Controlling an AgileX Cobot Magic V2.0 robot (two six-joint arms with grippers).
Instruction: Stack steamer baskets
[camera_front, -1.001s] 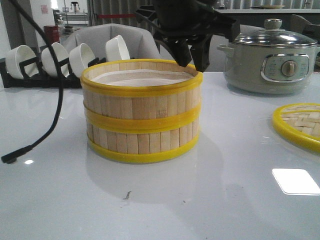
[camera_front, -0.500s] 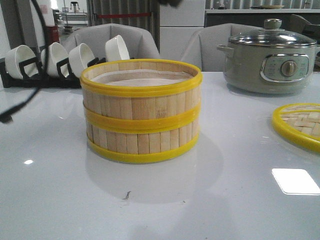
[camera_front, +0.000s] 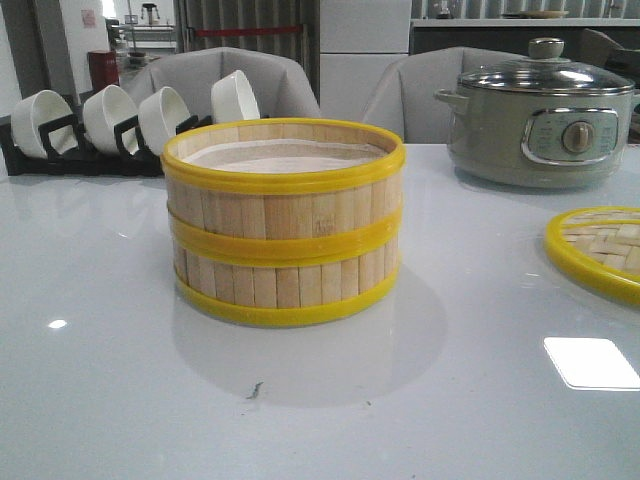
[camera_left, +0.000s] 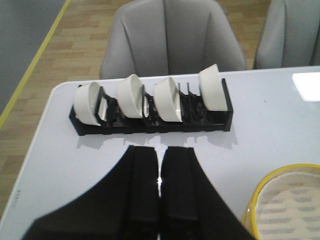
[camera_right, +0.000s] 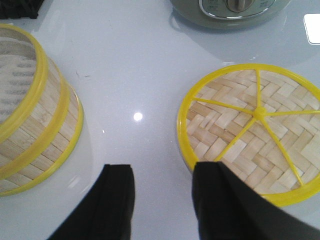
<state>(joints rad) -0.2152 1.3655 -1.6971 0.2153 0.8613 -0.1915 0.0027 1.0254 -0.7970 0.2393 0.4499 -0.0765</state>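
The two steamer baskets stand stacked in the middle of the table: the upper basket (camera_front: 283, 190) sits squarely on the lower basket (camera_front: 285, 285), with white paper liner showing inside the top. The stack also shows in the right wrist view (camera_right: 30, 115), and its rim shows in the left wrist view (camera_left: 285, 200). My left gripper (camera_left: 160, 165) is shut and empty, high above the table beside the stack. My right gripper (camera_right: 162, 190) is open and empty over bare table between the stack and the woven lid (camera_right: 252, 130). Neither gripper shows in the front view.
A black rack with several white bowls (camera_front: 130, 125) stands at the back left, also in the left wrist view (camera_left: 150, 105). A grey-green electric pot (camera_front: 540, 115) with glass lid stands at the back right. The woven lid (camera_front: 600, 250) lies at the right edge. Grey chairs stand behind the table.
The black arm and its cable that hung over the stack a second ago have lifted out of the front view. The stacked baskets have not moved.
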